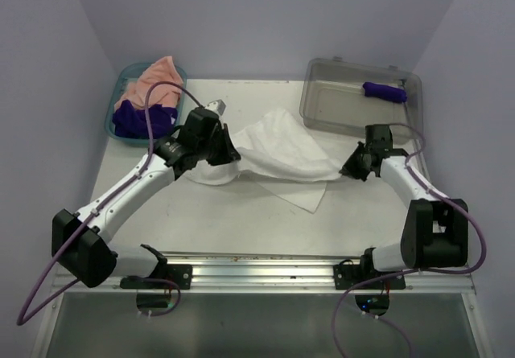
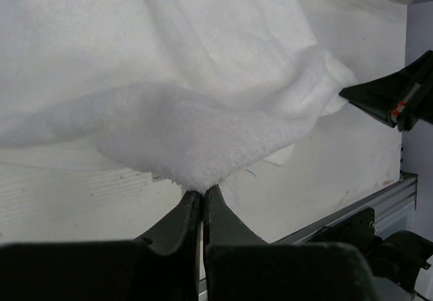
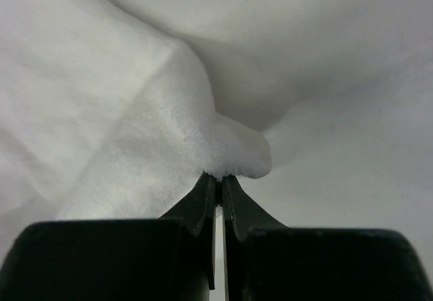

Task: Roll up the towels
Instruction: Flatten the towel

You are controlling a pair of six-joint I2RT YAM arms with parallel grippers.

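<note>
Worktop [image 1: 241,221]: pale and flat, enclosed by lilac walls [image 1: 265,20] at the back and on both sides.
White towel [image 1: 278,153]: the largest cloth. It lies unrolled and crumpled across the middle of the worktop, stretched between the left pincer [image 1: 233,157] and the right pincer [image 1: 348,167]. Its near corner lies flat toward the front edge, and the rest bunches into soft folds.
Clear grey bin [image 1: 322,104]: at the far right of the worktop, just behind the right pincer. It holds the purple roll [image 1: 385,92] near its right end.
Teal basket [image 1: 125,72]: in the far left corner, well apart from the bin, holding two loose cloths.
Peach-pink towel [image 1: 153,84]: heaped in the far half of the teal basket, touching the dark purple towel [image 1: 133,119].
Dark purple towel: bunched and unrolled in the near half of the basket, against the peach-pink towel.
Purple roll: compact and dark purple, lying on its side inside the clear grey bin.
Left pincer: fingers pressed together on a thick fold at the left edge of the white towel, with the cloth raised off the worktop there.
Right pincer: fingers pressed together, pinching a small rounded bunch at the right edge of the white towel. Its wrist view shows only white cloth.
</note>
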